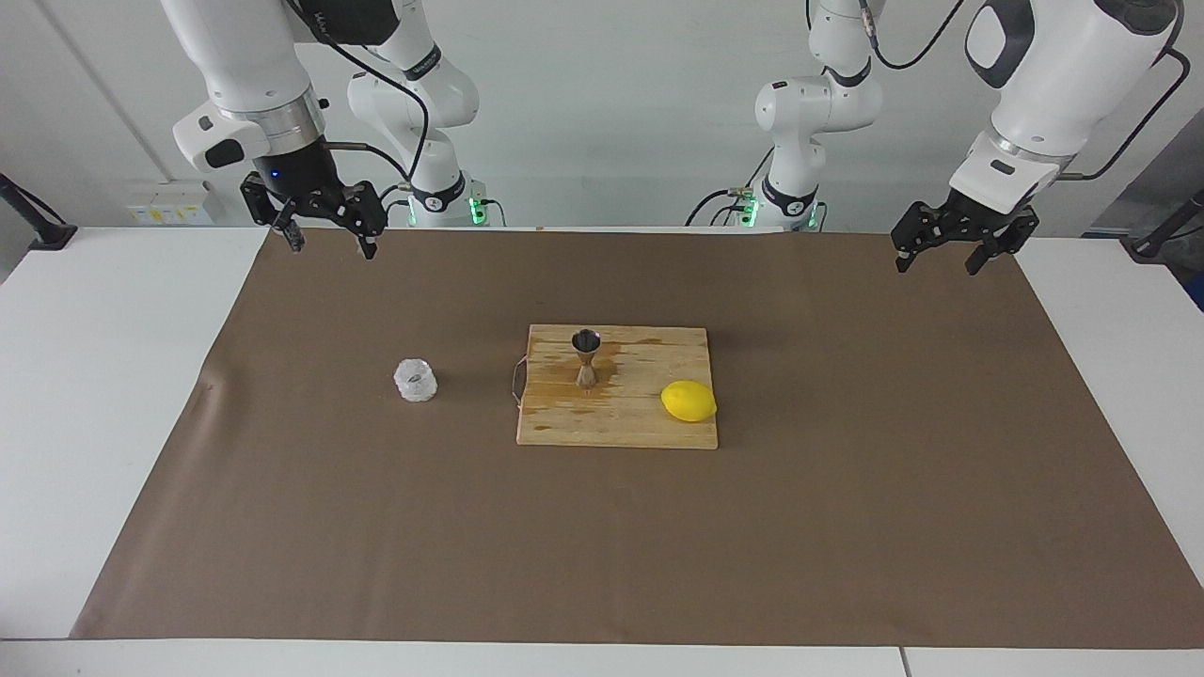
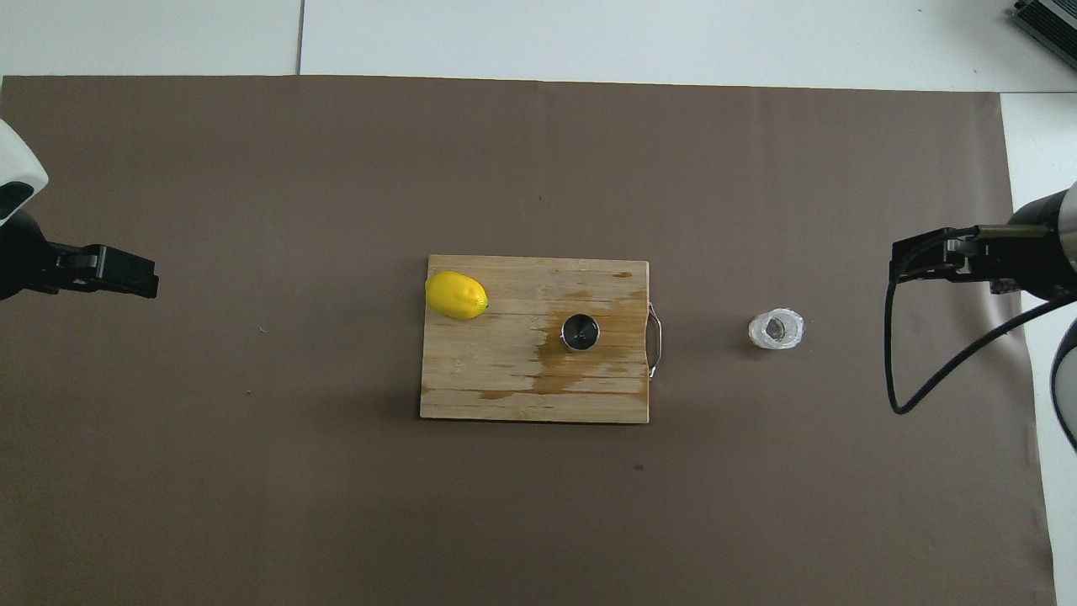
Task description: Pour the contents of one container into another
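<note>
A small faceted glass tumbler (image 1: 415,380) stands on the bench beside the board carrying the steel jigger (image 1: 585,358). It looks rigid, breakable and slippery; grip its wall across the middle. Both the right pincer (image 1: 324,228) and left pincer (image 1: 943,247) hang wide, empty.

1. No text, label, brand, number or sign can be read anywhere in either view.
2. A pale panel (image 1: 169,205) on the wall by the worktop's edge carries small yellow marks, too small to make out.
</note>
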Available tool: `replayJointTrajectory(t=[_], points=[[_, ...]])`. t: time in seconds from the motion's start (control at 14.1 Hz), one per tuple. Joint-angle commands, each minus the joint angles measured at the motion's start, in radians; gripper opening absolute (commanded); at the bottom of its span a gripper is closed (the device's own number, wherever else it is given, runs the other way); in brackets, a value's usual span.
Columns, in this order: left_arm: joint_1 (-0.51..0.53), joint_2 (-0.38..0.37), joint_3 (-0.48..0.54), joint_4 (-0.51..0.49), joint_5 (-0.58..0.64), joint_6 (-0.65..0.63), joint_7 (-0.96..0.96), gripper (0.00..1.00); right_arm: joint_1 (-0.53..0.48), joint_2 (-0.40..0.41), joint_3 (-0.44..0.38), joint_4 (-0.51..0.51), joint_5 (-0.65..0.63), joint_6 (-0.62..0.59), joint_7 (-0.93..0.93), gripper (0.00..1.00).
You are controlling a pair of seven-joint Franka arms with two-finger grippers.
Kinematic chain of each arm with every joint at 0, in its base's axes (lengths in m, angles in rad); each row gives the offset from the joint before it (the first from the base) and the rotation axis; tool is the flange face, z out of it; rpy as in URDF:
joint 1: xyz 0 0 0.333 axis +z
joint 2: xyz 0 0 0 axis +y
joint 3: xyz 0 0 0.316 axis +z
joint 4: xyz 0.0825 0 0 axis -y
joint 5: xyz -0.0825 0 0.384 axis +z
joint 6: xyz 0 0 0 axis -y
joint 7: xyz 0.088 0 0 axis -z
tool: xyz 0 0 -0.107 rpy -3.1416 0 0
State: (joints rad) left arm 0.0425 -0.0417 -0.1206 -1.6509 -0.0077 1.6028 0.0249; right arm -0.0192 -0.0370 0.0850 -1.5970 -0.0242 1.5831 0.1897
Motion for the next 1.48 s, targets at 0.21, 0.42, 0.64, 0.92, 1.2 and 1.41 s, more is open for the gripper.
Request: replayJointTrajectory(t=[0.21,0.42,0.64,0.92,1.2,1.41], points=[[0.011,-0.023,-0.004,-0.018,-0.014,-0.007,0.015,1.0,-0.008,-0.009,0.007,-0.018,-0.002,-0.011,0.02,1.0],[0.011,-0.023,-0.004,-0.018,-0.014,-0.007,0.015,1.0,-0.008,-0.007,0.007,-0.015,-0.002,0.001,0.019,1.0],[0.011,-0.023,-0.004,-0.018,-0.014,-0.006,0.017,1.0,-0.021,-0.004,0.002,-0.009,-0.002,-0.003,0.011,1.0],[0.011,-0.023,-0.004,-0.018,-0.014,-0.007,0.017,1.0,-0.053,-0.012,-0.004,-0.009,0.003,-0.014,0.002,1.0],[0.011,-0.023,-0.004,-0.018,-0.014,-0.007,0.015,1.0,-0.01,-0.008,-0.097,-0.004,0.004,-0.049,-0.055,1.0],[0.011,-0.023,-0.004,-0.018,-0.014,-0.006,0.015,1.0,-0.015,-0.009,-0.102,-0.003,0.016,-0.048,-0.064,1.0]])
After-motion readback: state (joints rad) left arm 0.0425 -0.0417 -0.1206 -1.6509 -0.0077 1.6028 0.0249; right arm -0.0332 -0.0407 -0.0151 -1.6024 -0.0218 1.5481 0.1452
